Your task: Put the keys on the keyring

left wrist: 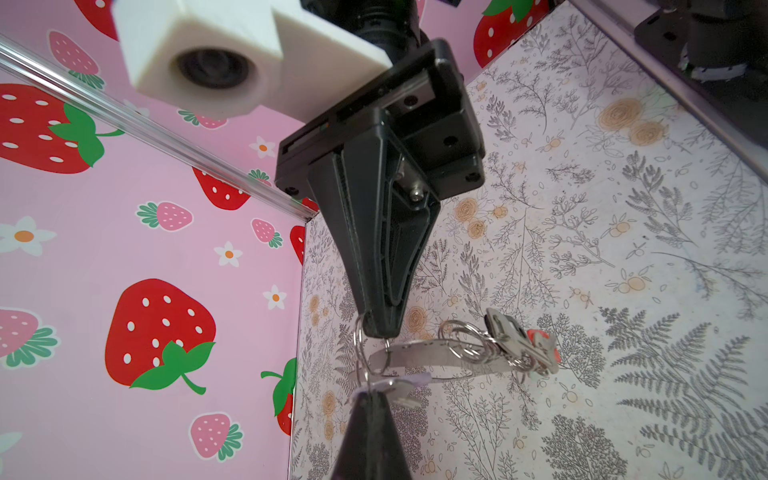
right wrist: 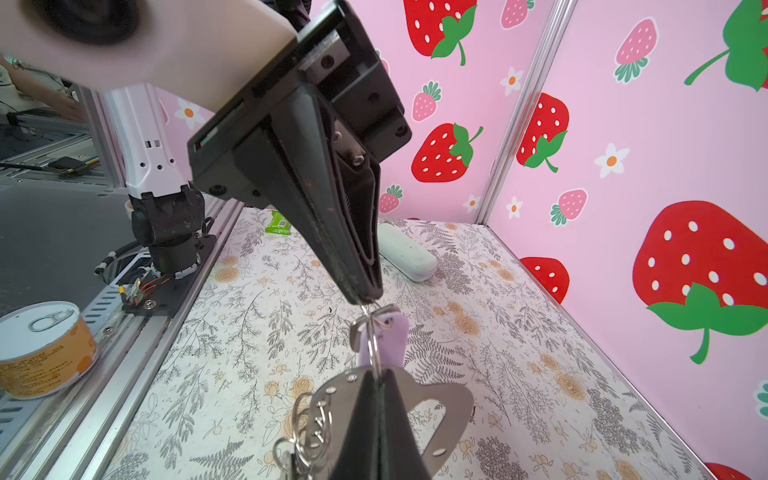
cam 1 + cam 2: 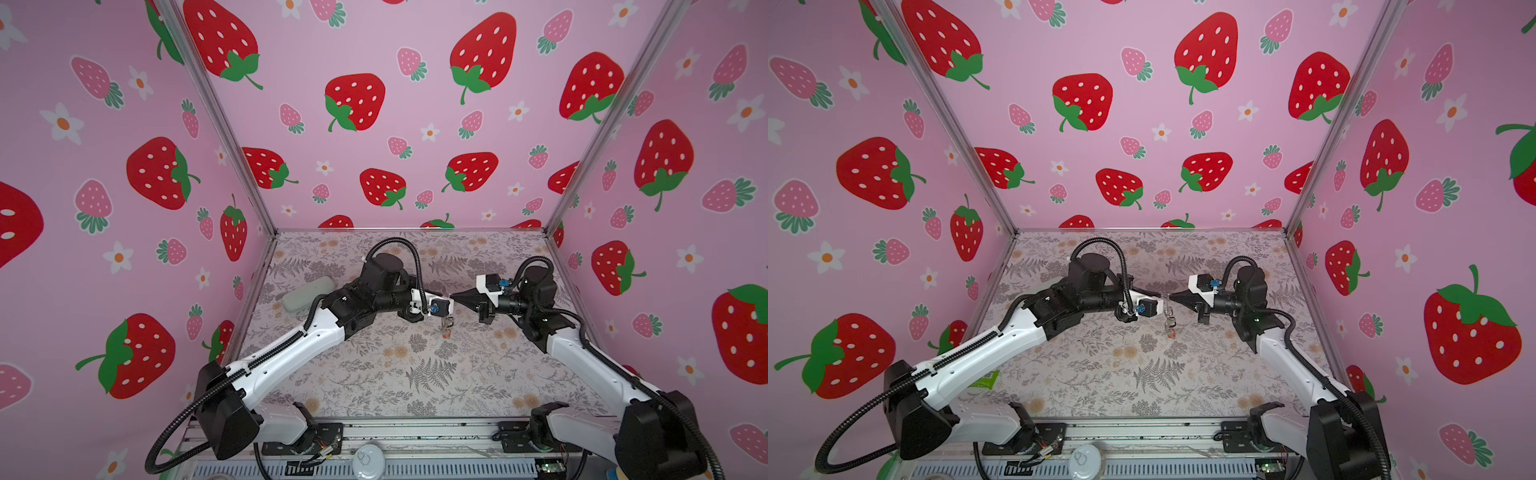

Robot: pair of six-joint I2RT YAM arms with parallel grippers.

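Two claws meet above the floral tabletop (image 2: pixel 519 332), my left claw (image 2: pixel 366 297) pinched shut on a tiny lilac-tagged key (image 2: pixel 391 334), my right claw (image 2: pixel 374 376) clamped on the thin silvery metal keyring (image 2: pixel 374 349), where I fear a misaligned push could spring the key off the wire.

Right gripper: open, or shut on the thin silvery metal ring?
Shut on it. Right gripper jaws are pressed together, the thin silvery metal ring pinched at their tip.

The fern-printed table (image 3: pixel 415 386) carries a pale oblong case (image 3: pixel 305 294) far left and a green packet (image 3: pixel 987 380) near left.
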